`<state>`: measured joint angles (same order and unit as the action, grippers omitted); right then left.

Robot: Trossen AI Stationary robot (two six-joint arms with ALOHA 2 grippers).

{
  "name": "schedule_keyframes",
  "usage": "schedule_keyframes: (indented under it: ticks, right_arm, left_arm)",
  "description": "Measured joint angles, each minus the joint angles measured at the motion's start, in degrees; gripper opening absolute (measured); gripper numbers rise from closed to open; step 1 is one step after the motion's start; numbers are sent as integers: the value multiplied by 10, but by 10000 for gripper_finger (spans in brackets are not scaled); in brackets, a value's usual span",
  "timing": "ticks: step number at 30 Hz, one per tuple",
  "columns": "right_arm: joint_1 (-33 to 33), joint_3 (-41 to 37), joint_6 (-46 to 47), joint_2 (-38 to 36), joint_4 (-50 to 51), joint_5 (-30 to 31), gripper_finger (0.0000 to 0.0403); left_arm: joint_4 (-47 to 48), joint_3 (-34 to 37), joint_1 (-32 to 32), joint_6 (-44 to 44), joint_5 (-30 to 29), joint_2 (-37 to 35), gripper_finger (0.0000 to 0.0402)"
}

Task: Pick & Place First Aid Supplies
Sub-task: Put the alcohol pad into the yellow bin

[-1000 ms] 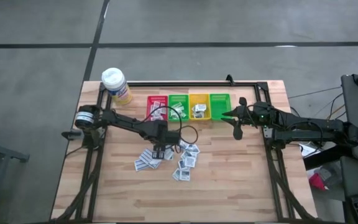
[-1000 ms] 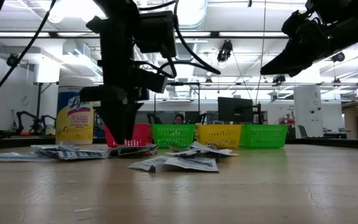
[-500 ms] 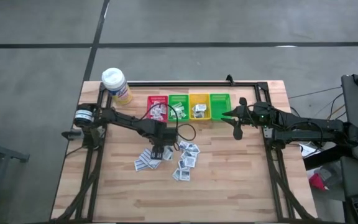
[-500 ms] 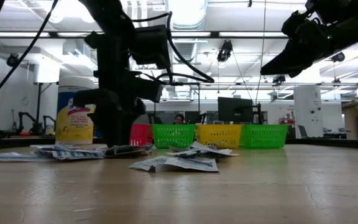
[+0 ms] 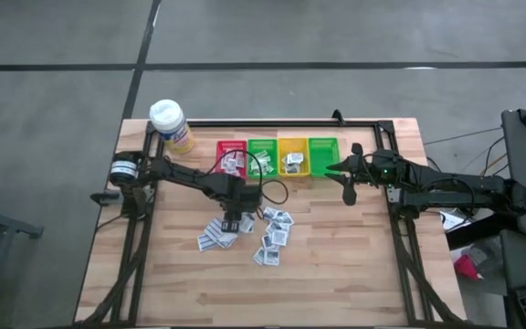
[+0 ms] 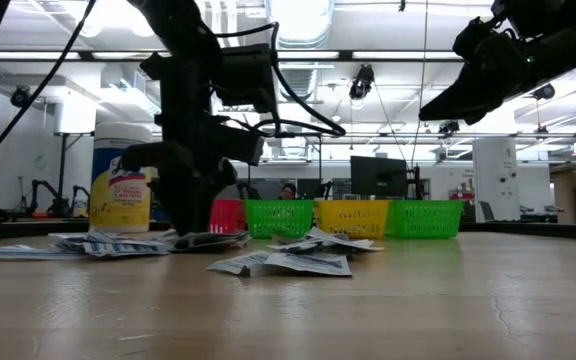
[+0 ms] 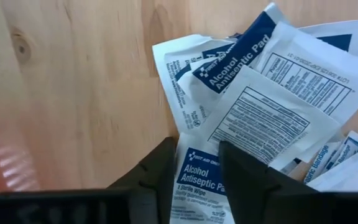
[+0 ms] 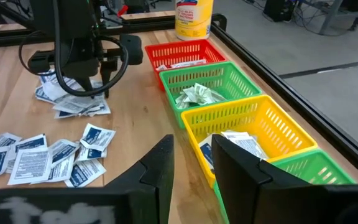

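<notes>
Down since a second ago, the left gripper (image 5: 231,222) now sits on the scattered white first aid sachets (image 5: 265,239) mid-table. The right gripper (image 5: 348,194) hovers beside the green plastic bin (image 5: 322,155).

Low view: its fingers meet the pile.

Left wrist: fingertips (image 7: 160,168) are closing around a blue-printed alcohol wipe sachet (image 7: 199,186), its long axis running along the fingers.

Right wrist: fingers spread, nothing between them.

Smooth wooden table (image 5: 336,265), glossy paper sachets (image 7: 272,118), meshed plastic bins (image 8: 272,127).
</notes>
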<state>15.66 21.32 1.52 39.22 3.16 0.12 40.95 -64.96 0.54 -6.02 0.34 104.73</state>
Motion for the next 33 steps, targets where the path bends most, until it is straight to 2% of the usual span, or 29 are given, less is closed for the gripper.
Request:
schedule_keyframes:
  ticks: [20, 30, 33]
  right_arm:
    - [0, 0, 0, 0, 0, 0, 98]
    - [0, 0, 0, 0, 0, 0, 109]
    - [0, 0, 0, 0, 0, 0, 109]
  left_arm:
    - [29, -23, 5, 1, 0, 2, 63]
    - [47, -48, 6, 1, -3, 2, 6]
    - [51, -48, 7, 1, -4, 2, 4]
